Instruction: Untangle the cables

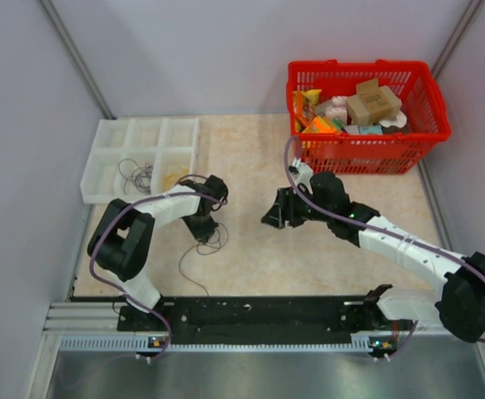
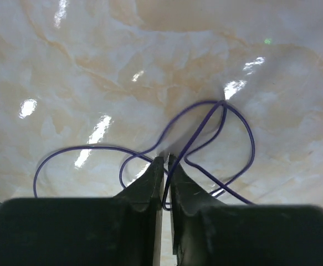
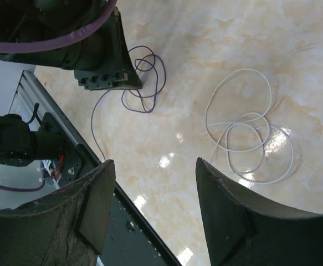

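My left gripper [image 1: 202, 231] is down at the table, shut on a thin dark purple cable [image 2: 227, 124]. In the left wrist view [image 2: 165, 160] the strand runs up between the closed fingertips and its loops lie on the table beyond. The purple cable also shows in the top view [image 1: 213, 246], with a tail trailing toward the near edge. My right gripper [image 1: 271, 214] is open and empty above the table [image 3: 153, 162]. A whitish cable [image 3: 244, 133] lies in loose loops by itself under the right gripper, apart from the purple cable [image 3: 144, 83].
A white compartment tray [image 1: 109, 133] at the back left holds a dark wire tangle [image 1: 136, 174] and a yellowish wire [image 1: 173, 177]. A red basket [image 1: 425, 137] of packages stands at the back right. The black base rail [image 1: 259, 312] runs along the near edge.
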{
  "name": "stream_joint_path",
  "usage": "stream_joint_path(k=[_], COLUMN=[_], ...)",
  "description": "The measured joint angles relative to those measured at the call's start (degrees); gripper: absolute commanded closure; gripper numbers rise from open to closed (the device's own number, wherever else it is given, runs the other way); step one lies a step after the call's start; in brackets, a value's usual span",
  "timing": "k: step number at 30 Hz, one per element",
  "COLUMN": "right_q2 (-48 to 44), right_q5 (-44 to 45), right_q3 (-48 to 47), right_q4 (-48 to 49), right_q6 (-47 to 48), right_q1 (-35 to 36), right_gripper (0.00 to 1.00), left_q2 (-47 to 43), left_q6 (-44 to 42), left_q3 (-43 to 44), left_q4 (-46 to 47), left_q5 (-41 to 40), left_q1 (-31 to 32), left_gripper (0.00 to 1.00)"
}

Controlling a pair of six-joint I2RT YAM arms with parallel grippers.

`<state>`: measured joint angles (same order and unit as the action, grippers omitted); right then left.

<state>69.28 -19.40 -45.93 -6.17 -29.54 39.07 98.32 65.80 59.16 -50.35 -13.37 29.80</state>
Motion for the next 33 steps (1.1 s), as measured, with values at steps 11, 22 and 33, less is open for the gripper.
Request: stream_joint_path(k=[11, 22, 33], right_q2=[-4.31, -4.42, -4.42], right_q5=[0.35, -0.22, -0.42], right_q3=[1.7, 1.7, 1.7], right_q4=[-0.22, -0.22, -0.26], right_q6=[0.59, 0.81, 0.9], right_q1=[-2.14, -2.4, -2.47], right_gripper=[0.41, 0.41, 0.42], left_q2=[-10.86, -33.55, -30.4], left_q6=[1.05, -14.45, -26.86], left_q3=[-7.96, 5.05, 33.66], left_q4=[2.19, 5.81, 5.77], left_q5=[-5.95, -6.82, 4.55], left_q1=[0.24, -11.85, -35.71], left_gripper=[1.0, 1.0, 1.0])
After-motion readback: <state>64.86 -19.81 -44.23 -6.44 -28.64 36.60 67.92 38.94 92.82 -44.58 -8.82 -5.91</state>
